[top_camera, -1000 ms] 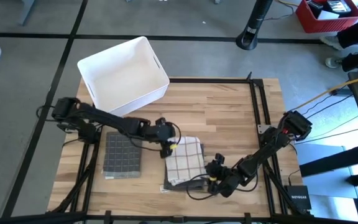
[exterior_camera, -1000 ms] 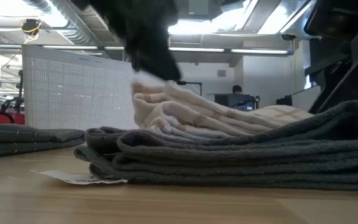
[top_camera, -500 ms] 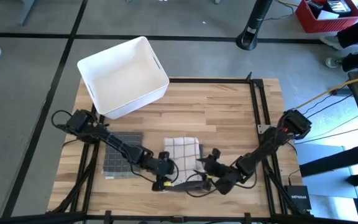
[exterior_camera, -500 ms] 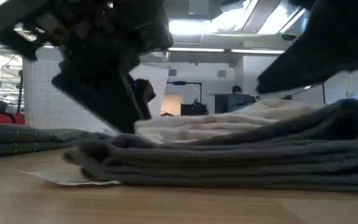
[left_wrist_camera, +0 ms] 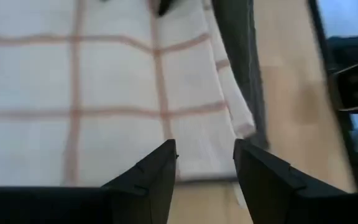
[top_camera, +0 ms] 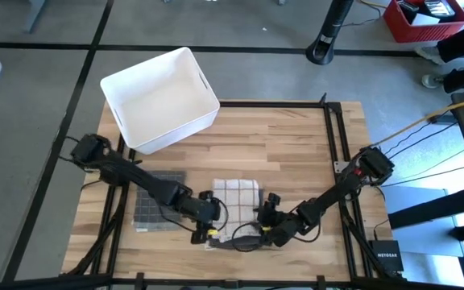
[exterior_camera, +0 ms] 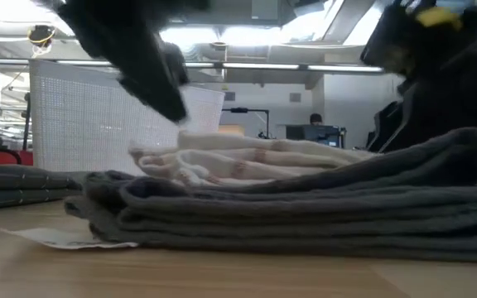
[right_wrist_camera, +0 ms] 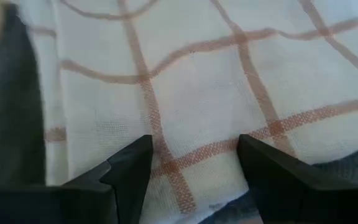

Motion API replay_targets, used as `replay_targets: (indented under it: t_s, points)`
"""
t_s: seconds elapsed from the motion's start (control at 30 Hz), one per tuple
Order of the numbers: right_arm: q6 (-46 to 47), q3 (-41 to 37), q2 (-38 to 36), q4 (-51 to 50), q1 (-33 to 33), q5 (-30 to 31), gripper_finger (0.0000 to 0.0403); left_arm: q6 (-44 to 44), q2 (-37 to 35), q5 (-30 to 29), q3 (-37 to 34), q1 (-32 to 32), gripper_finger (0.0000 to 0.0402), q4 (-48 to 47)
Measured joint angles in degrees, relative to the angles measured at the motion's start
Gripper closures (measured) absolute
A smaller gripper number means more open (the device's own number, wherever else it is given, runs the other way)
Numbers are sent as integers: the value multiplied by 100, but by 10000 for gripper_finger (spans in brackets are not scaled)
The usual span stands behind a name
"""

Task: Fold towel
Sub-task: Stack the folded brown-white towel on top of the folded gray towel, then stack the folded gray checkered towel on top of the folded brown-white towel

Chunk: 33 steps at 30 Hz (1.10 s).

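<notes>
Towel-wise, the white cloth towel with thin reddish checks point(top_camera: 237, 196) is lying folded on top of a dark grey folded towel point(exterior_camera: 321, 217), near the front edge of the light wooden worktop point(top_camera: 280, 145). Compared with a second ago, it's been pulled flatter and squarer, and the grey one under it is mostly covered in the top-down view. Left hand point(top_camera: 208, 231) was up at the checked towel's back-left corner then; it's since swung down to the front-left corner, fingers spread with nothing between them, just hovering over the cloth edge. Right hand point(top_camera: 269, 228) has crept in closer to the front-right corner, fingers also apart and gripping nothing, checked fabric right below.

Count: three towels total, the checked one, the grey one beneath it, and another dark grey checked towel point(top_camera: 156, 202) lying flat just to the left. One white plastic bin point(top_camera: 159, 98) sits at the back-left corner, overhanging the worktop. Two arms, two hands.
</notes>
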Motion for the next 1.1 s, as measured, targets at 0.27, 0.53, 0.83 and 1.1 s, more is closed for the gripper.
replay_targets:
  t_s: [0.27, 0.53, 0.83, 1.1]
  points:
    - [-94, 122, -844, -178, 53, -500, 162, -1360, -865, -470, -2, -822, 247, -1760]
    - [653, 114, -767, -123, 478, -379, 162, -3030, -833, -1332, -223, -2060, 247, -2951]
    - [1017, 122, -694, 61, 845, 367, 162, -3911, -837, -2167, -649, -2796, 247, -3213]
    - [1013, 115, -500, 79, 828, 375, 162, -3648, -837, -1747, -1421, -2757, 247, -2188]
